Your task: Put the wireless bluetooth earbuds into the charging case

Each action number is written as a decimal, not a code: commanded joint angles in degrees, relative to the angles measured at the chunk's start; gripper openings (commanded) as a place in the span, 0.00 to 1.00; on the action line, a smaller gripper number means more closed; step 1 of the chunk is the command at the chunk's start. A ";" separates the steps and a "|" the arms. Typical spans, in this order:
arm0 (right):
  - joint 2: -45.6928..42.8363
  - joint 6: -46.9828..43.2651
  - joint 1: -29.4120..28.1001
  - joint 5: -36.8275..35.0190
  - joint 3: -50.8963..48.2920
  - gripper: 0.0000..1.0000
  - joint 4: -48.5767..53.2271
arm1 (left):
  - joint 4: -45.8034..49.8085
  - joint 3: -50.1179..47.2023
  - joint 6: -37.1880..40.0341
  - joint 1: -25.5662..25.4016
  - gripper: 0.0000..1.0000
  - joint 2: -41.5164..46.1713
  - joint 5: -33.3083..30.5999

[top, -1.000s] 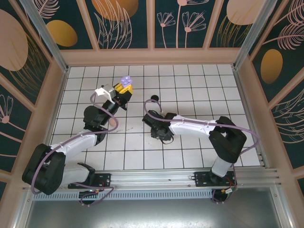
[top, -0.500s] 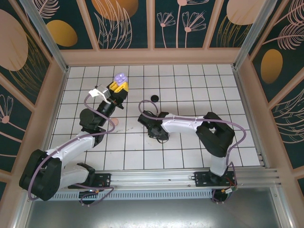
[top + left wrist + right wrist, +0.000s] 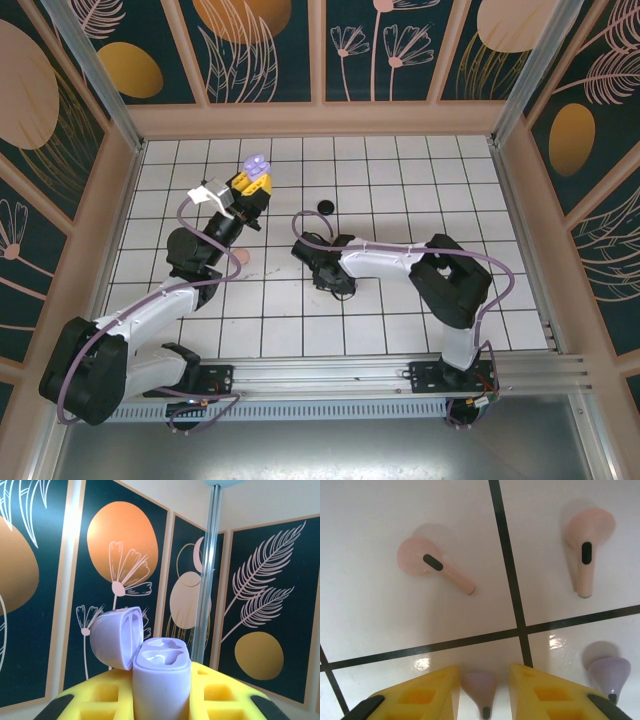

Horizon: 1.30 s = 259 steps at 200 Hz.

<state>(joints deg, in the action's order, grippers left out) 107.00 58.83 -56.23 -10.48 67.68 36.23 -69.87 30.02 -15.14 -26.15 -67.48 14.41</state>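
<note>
My left gripper [image 3: 250, 184] is raised over the far left tiles, shut on a lilac charging case [image 3: 257, 166]. In the left wrist view the case [image 3: 161, 680] stands upright between the yellow pads [image 3: 100, 695], its lid [image 3: 116, 637] swung open to the left and both wells bare. My right gripper [image 3: 325, 278] is low over the middle tiles. Its yellow fingers [image 3: 420, 695] straddle a lilac earbud [image 3: 479, 684] lying on the floor, with a gap still showing on the right side. Two pale pink earbuds [image 3: 427, 560] [image 3: 587, 535] lie beyond it, and a second lilac earbud [image 3: 610, 672] lies to the right.
A small black round object [image 3: 325, 207] lies on the tiles behind the right gripper. A small pink object [image 3: 243, 257] lies beside the left forearm. Patterned walls and aluminium posts [image 3: 90, 80] enclose the white tiled floor [image 3: 420, 180].
Over the second the left gripper carried the case a little toward the far left. The right arm swung its elbow left and its gripper sank a little; both are nearly still in the last half second.
</note>
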 commanded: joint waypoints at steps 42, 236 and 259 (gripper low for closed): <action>0.74 -2.78 0.42 0.59 0.13 0.30 -1.11 | 0.09 2.24 0.28 -0.03 0.00 0.77 1.85; -0.59 -4.92 0.10 1.06 -1.32 0.19 -2.37 | 2.27 3.07 0.46 -0.04 0.00 1.91 2.19; -3.45 -4.82 0.06 -0.29 -1.32 0.18 -2.24 | 3.53 3.82 0.76 0.00 0.00 2.09 2.53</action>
<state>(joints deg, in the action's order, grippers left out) 106.61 54.35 -56.07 -9.21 67.02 34.09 -66.59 31.44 -15.14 -26.15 -66.67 16.03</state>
